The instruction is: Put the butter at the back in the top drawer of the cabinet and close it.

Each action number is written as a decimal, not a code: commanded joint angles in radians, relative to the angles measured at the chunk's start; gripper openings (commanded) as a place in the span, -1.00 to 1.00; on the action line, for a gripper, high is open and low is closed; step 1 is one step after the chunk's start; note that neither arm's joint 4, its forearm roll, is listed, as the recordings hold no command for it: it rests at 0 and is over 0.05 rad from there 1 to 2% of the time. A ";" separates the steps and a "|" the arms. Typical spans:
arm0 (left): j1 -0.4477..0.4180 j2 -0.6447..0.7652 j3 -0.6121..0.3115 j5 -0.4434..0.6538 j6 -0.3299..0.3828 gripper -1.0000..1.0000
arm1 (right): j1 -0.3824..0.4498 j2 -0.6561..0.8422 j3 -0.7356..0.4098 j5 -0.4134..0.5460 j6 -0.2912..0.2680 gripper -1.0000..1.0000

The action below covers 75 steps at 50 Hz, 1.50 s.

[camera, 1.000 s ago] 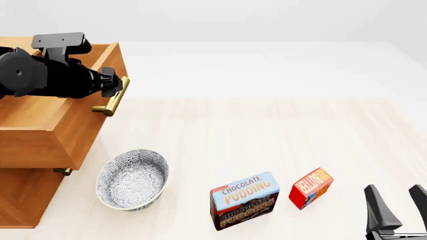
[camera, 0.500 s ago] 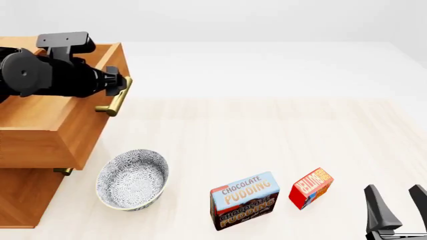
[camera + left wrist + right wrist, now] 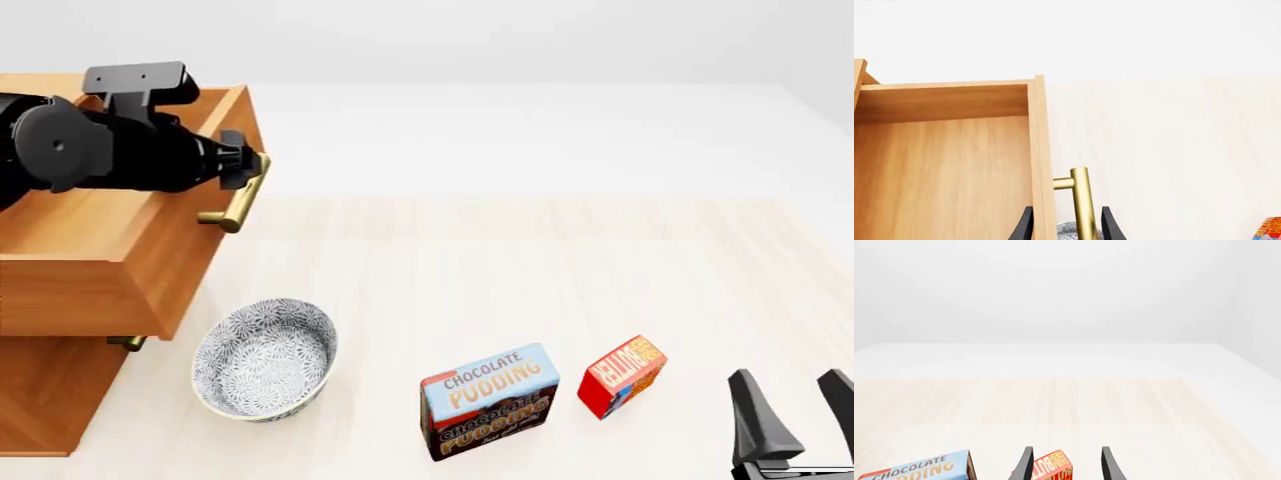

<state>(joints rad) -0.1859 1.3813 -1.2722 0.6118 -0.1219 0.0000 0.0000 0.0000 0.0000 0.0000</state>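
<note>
Butter (image 3: 622,376) sits on the table (image 3: 534,260), near front edge, right of centre, standing on edge and tilted. Its long axis runs diagonally, near-left to far-right in the front view. Just left of it, not touching: the Chocolate Pudding box (image 3: 489,399). Further left, the patterned bowl (image 3: 264,358), beside the cabinet (image 3: 54,390).

Key relation: butter lies just ahead and slightly left of the right gripper (image 3: 790,410), well apart from the left one. In the right wrist view the box (image 3: 1052,467) shows between the spread fingers (image 3: 1026,465), so that gripper is open, empty and already roughly lined up. Right arm is the obvious pick; the grasp probably needs a wrist turn to match the diagonal.

Left gripper (image 3: 238,165) is at the brass handle (image 3: 240,205) of the top drawer (image 3: 120,240). Left wrist view has the handle bar (image 3: 1082,205) between the fingers (image 3: 1111,227), but I can't tell whether they're clamped or just straddling it. Drawer is pulled out, interior (image 3: 941,165) bare wood.

Table is pale wood, flat, lots of free room behind the butter. Backdrop is plain white.
</note>
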 commanded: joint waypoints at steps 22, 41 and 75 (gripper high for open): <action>-0.059 0.145 0.014 -0.018 -0.007 1.00 | 0.000 0.000 0.000 0.000 0.000 1.00; -0.114 0.178 -0.013 -0.022 -0.012 1.00 | 0.000 0.000 0.000 0.000 0.000 1.00; -0.152 0.143 -0.042 0.016 -0.004 1.00 | 0.000 0.000 0.000 0.000 0.000 1.00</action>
<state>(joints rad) -0.2871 1.4551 -1.3474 0.6212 -0.1800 0.0000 0.0000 0.0000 0.0000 0.0000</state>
